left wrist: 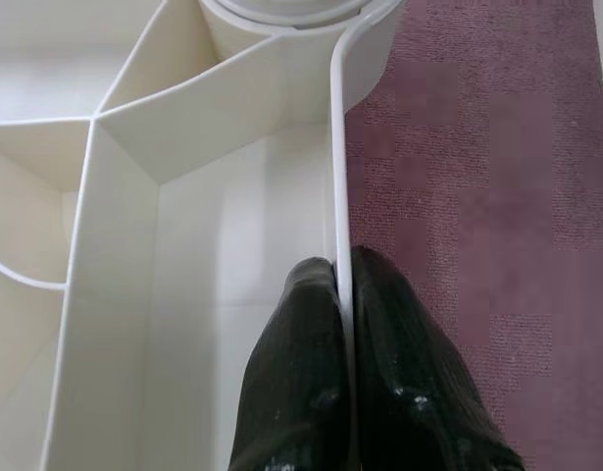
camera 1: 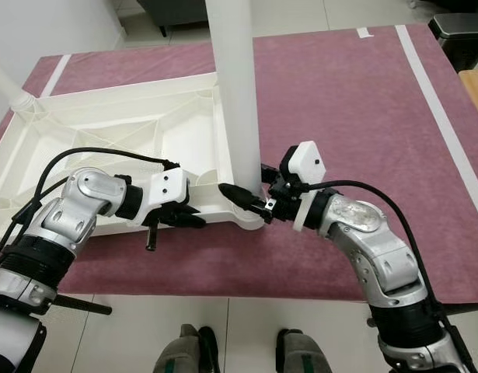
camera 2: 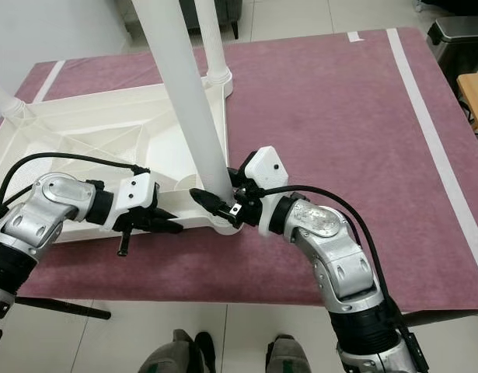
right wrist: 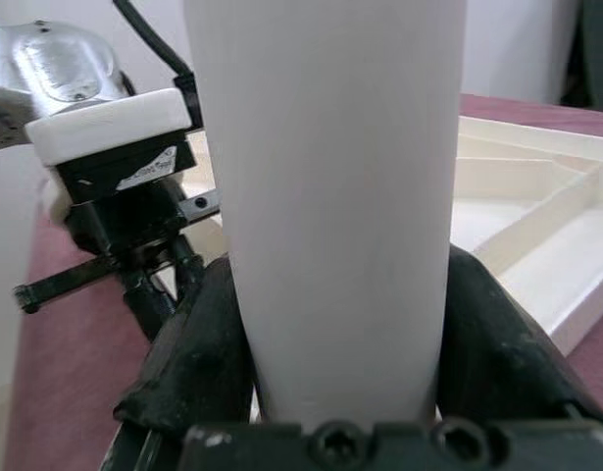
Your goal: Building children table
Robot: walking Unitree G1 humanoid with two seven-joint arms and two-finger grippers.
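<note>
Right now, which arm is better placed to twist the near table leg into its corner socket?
Probably the right: its pincer already clasps the white leg, while the left pincer pinches the tabletop rim, steadying it.

Bare carpet [camera 1: 363, 101] lies open right of the upturned tabletop [camera 1: 106, 132]; its upright leg [camera 1: 237, 101] blocks the near corner.

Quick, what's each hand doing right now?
Left hand: closed, pinching the rim of the upturned tabletop.
Right hand: closed around the white leg near its base.
</note>
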